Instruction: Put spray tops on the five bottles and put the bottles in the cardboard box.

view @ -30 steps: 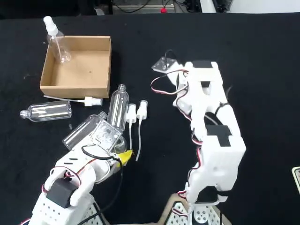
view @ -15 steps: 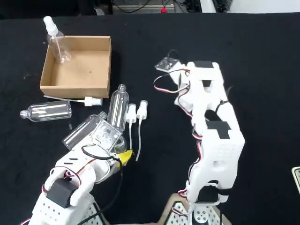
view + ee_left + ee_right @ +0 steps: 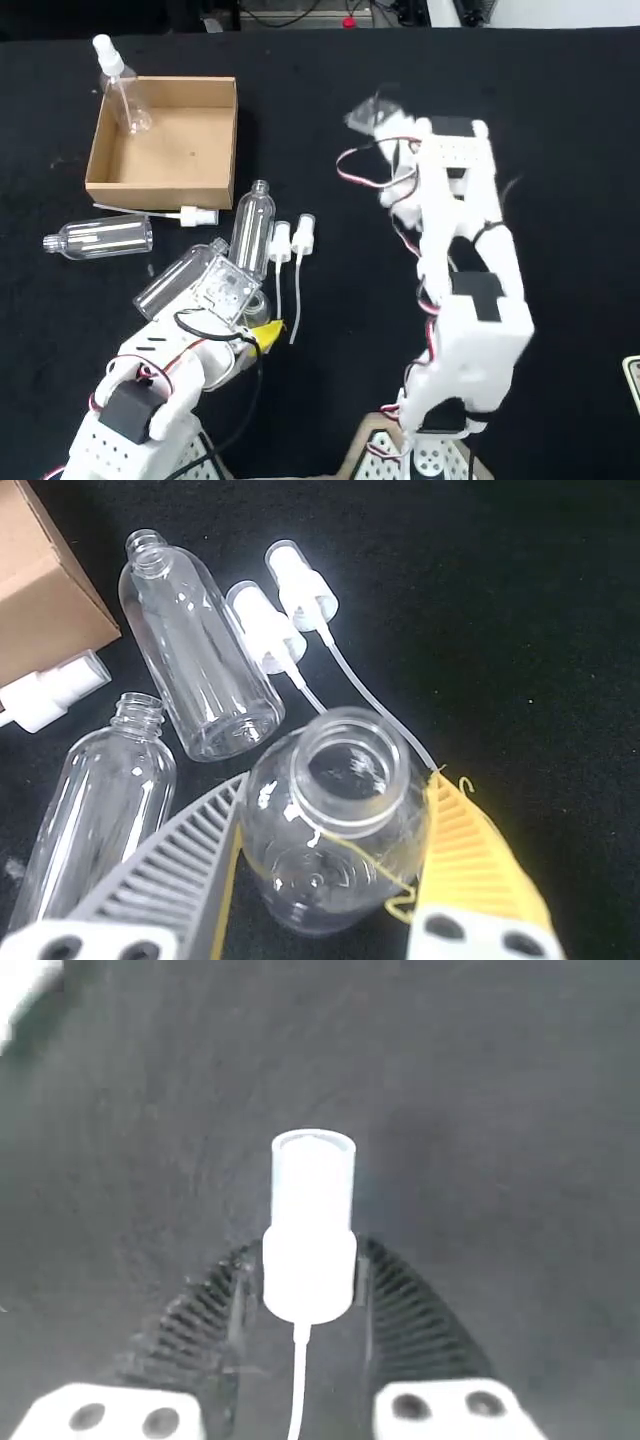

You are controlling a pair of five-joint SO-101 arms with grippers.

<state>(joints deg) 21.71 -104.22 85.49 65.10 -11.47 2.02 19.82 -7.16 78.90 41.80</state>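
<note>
My left gripper point(image 3: 335, 810) is shut on a clear bottle point(image 3: 330, 780) with an open neck, held upright near the table's front point(image 3: 255, 312). My right gripper point(image 3: 305, 1270) is shut on a white spray top point(image 3: 312, 1222), its thin tube hanging down between the fingers. The right arm point(image 3: 455, 210) stands at mid table. Two more open bottles point(image 3: 195, 650) point(image 3: 100, 800) lie beside the held one, with two loose spray tops point(image 3: 262, 630) point(image 3: 300, 575) close by. The cardboard box point(image 3: 215, 135) holds one capped bottle point(image 3: 120, 85) leaning in its far corner.
Another open bottle point(image 3: 100, 238) lies left of the box's front. A loose spray top point(image 3: 190, 215) rests along the box's near wall. Black cloth covers the table, with free room to the right of the right arm.
The right arm has swung farther from the front edge and slightly to the right. The left arm and the things on the table have stayed put.
</note>
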